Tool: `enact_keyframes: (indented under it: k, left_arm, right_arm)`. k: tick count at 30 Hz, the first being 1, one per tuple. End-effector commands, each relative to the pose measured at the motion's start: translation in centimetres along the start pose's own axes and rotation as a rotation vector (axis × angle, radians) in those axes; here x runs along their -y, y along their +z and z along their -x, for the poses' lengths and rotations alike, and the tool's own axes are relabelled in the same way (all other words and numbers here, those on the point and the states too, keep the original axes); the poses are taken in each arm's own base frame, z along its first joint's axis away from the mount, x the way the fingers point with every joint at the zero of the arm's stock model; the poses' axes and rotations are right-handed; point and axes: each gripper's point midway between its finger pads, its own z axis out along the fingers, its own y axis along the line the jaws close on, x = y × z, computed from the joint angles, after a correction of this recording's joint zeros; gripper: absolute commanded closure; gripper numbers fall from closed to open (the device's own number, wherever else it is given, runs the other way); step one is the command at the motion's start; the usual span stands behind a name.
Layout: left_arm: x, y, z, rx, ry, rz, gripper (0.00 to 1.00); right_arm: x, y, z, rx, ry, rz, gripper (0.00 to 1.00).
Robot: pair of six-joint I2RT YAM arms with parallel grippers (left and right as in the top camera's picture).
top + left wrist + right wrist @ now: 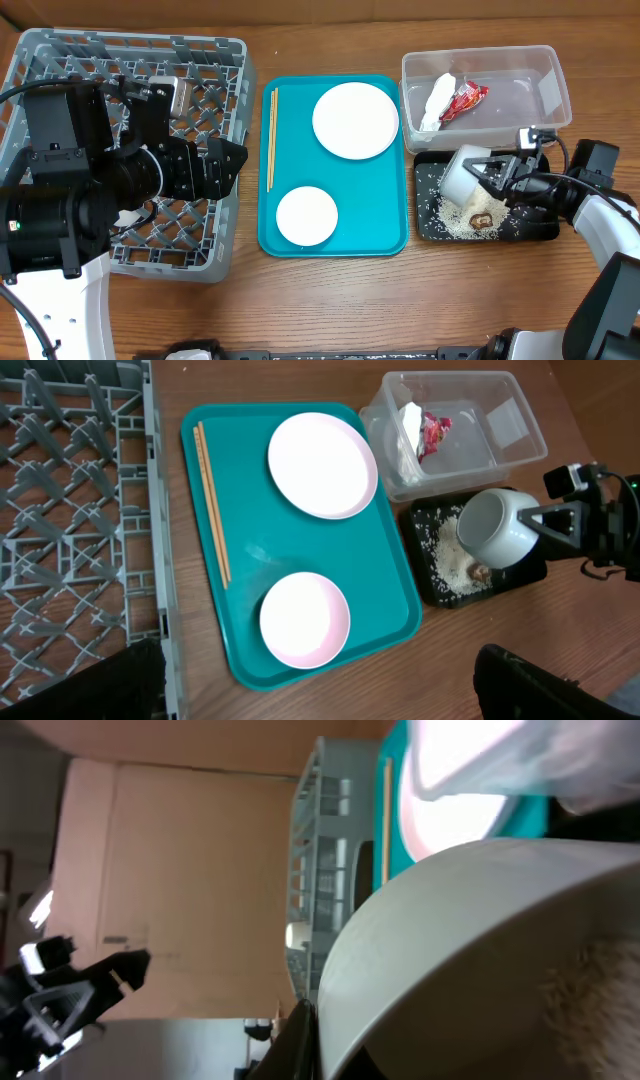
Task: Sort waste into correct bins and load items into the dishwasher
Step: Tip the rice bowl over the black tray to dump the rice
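The pale green-white bowl (480, 950) fills my right wrist view, its smooth side right against the lens. My right claw (492, 172) is clamped tight on its rim and holds it tipped on its side above the shallow black rectangular tray (545, 232). Loose white rice grains (455, 218) and a small brown food morsel (482, 220) lie in that tray.

The counter (330, 300) is brown wood grain. Behind the black tray stands the clear plastic rectangular tub (550, 70), holding the crumpled white paper napkin (438, 100) and the red shiny snack wrapper (465, 100).

Left of both sits a teal serving tray (262, 215). It carries the large round pale-pink plate (355, 120), the smaller round plate (306, 216) and the thin wooden chopsticks (271, 138) along its left edge.

My left claw (225, 165) hangs wide apart and empty over the right edge of the large square grey plastic dish rack (60, 60).
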Motion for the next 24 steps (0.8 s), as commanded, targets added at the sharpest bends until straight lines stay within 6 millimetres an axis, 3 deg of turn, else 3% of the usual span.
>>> enact_keyframes:
  k: [1,3,4,7,10,13,16,19,20,21,22,24]
  left_arm:
    - [0.4,0.0,0.0,-0.001,-0.006,-0.021,0.0]
    - [0.4,0.0,0.0,-0.001,-0.006,-0.021,0.0]
    - [0.4,0.0,0.0,-0.001,-0.006,-0.021,0.0]
    - [0.4,0.0,0.1,0.001,-0.005,-0.021,0.0]
    - [0.4,0.0,0.1,0.002,-0.004,-0.021,0.0]
    - [0.4,0.0,0.1,0.002,-0.004,-0.021,0.0]
    - [0.4,0.0,0.0,-0.001,-0.006,-0.02,0.0]
    - [0.4,0.0,0.1,0.001,-0.004,-0.02,0.0]
    - [0.4,0.0,0.1,0.002,-0.004,-0.02,0.0]
    - [0.4,0.0,0.1,0.002,-0.004,-0.02,0.0]
    - [0.4,0.0,0.0,-0.001,-0.005,-0.02,0.0]
    - [0.4,0.0,0.0,-0.002,-0.006,-0.02,0.0]
  right_arm:
    - [0.1,0.1,-0.1,-0.003,0.07,-0.006,0.96]
    - [-2.2,0.1,-0.7,-0.04,-0.008,0.123,0.96]
    - [-2.2,0.3,-0.7,-0.043,-0.025,0.117,0.96]
    - [1.1,0.4,0.2,0.01,0.103,-0.069,0.96]
    - [-3.2,0.5,-0.5,-0.062,-0.067,0.167,0.96]
    - [0.5,0.8,0.3,-0.001,0.106,-0.044,0.96]
    - [-3.0,1.1,-0.9,-0.082,-0.044,0.151,0.96]
    - [0.3,1.7,-0.3,-0.032,0.078,-0.044,0.96]
    - [-0.5,1.7,-0.4,-0.046,0.07,0.001,0.96]
    - [-3.3,1.6,-1.0,-0.1,-0.05,0.16,0.96]
    - [-4.0,1.6,-1.1,-0.113,-0.08,0.191,0.96]
    - [-3.1,1.9,-0.5,-0.088,-0.068,0.121,0.96]
